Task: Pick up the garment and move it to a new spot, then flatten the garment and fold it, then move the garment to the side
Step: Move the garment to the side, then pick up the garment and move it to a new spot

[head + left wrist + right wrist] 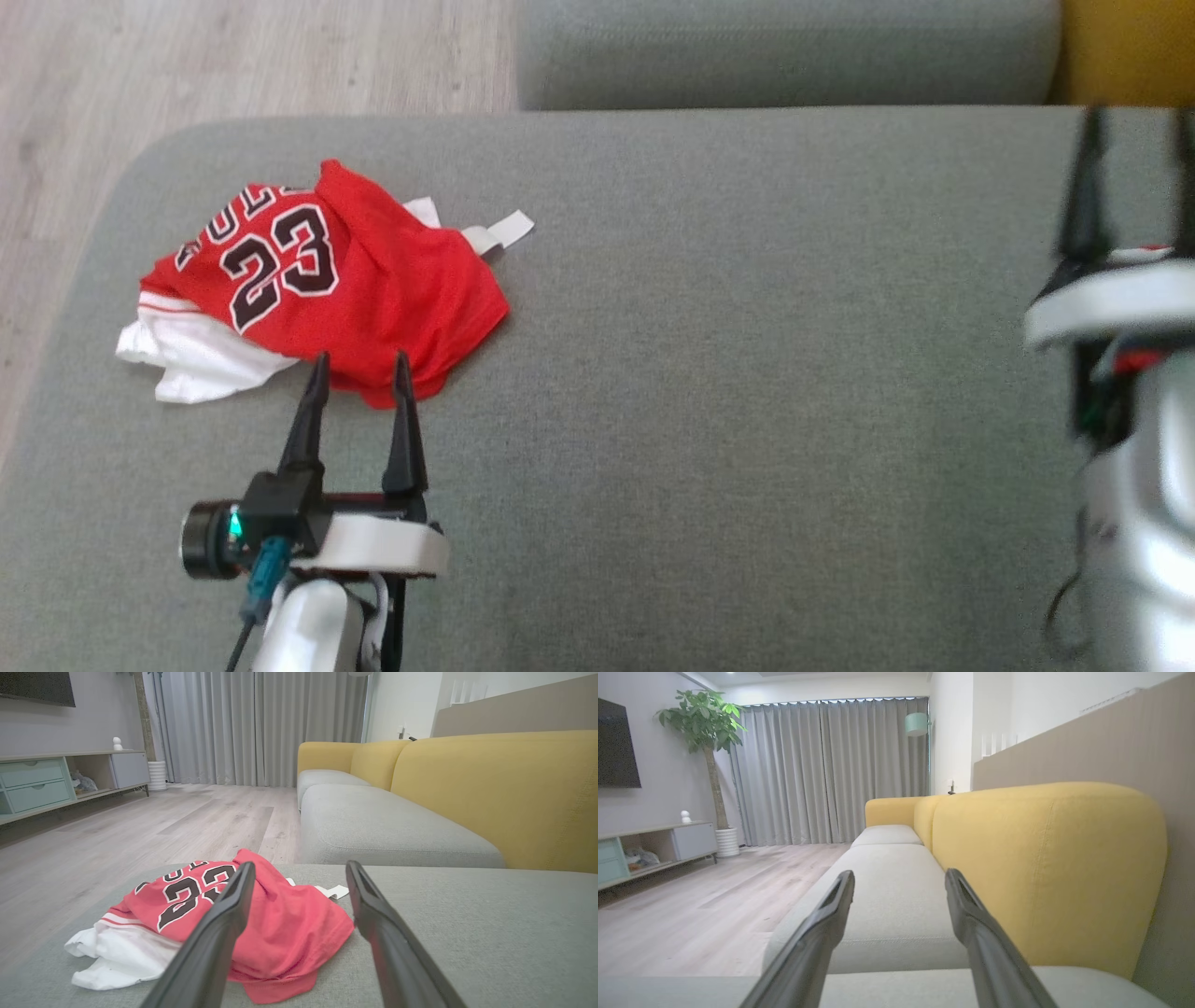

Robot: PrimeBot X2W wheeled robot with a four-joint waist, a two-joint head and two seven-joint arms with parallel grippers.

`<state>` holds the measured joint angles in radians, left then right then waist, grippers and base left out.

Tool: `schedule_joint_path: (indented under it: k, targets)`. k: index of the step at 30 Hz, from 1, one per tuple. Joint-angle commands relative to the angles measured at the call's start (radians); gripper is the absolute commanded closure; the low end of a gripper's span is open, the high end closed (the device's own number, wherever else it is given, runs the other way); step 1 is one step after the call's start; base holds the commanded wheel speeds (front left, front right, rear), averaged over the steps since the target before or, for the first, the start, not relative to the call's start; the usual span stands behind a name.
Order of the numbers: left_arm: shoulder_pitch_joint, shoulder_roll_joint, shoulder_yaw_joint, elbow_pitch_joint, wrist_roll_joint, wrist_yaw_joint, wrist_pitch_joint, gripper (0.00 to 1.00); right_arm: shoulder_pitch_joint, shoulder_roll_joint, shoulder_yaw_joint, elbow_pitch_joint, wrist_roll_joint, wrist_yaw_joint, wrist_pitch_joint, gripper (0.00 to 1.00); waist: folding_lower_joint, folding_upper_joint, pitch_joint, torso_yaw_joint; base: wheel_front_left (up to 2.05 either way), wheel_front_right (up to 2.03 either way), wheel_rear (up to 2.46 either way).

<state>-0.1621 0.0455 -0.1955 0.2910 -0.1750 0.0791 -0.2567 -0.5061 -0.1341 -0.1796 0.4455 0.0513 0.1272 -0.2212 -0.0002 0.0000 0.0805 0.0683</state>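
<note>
Heaped toward the left end of the grey seat cushion (728,327), short of its left edge: the garment (317,289), a red jersey numbered 23 bunched over a white layer. Likely to go wrong from here: pinching only the loose red top fold, leaving the white layer to drag across the cushion or slip free mid-carry; closing too low and biting the cushion's own fabric; lifting so close to the cushion's left edge that a trailing hem drops over it toward the floor (187,56). Poised low over the cushion's front-left part, tips at the garment's near hem: the left gripper (361,359), fingers spread wide, holding nothing, contact with the cloth too close to call. Raised over the cushion's right end, blurred: the right gripper (1136,140), fingers likewise spread apart, empty, well clear of the garment. Judged as the approach to the first pick-up of this garment, with it not yet flattened or folded.
</note>
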Motion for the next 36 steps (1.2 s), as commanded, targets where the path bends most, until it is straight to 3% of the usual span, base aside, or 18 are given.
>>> schedule_joint_path:
  k: [1, 7, 15, 30, 36]
  targets:
    - [-0.015, 0.005, 0.031, -0.034, 0.007, 0.000, -0.005, 0.00, 0.036, 0.018, 0.033, -0.049, 0.027, 0.003, -0.012, 0.00, 0.0002, 0.0000, -0.016, -0.004, 0.00, 0.00, 0.00]
    - [0.019, 0.005, 0.017, -0.036, 0.011, -0.019, -0.005, 0.00, 0.234, 0.073, 0.135, -0.125, 0.102, 0.003, -0.035, 0.00, 0.0002, 0.0000, -0.043, -0.010, 0.00, 0.00, 0.00]
    - [0.054, 0.005, 0.017, -0.038, 0.004, -0.024, -0.005, 0.00, 0.425, 0.083, 0.184, -0.228, 0.142, 0.003, -0.040, 0.00, 0.0002, 0.0000, -0.053, -0.019, 0.00, 0.00, 0.00]
    - [0.057, 0.005, 0.014, -0.028, 0.007, -0.021, -0.005, 0.00, 0.456, 0.084, 0.205, -0.247, 0.171, 0.003, -0.040, 0.00, 0.0002, 0.0000, -0.065, -0.003, 0.00, 0.00, 0.00]
    - [0.054, 0.005, 0.021, -0.018, 0.007, -0.011, -0.005, 0.00, 0.470, 0.084, 0.243, -0.245, 0.175, 0.003, -0.041, 0.00, 0.0002, 0.0000, -0.065, 0.069, 0.00, 0.00, 0.00]
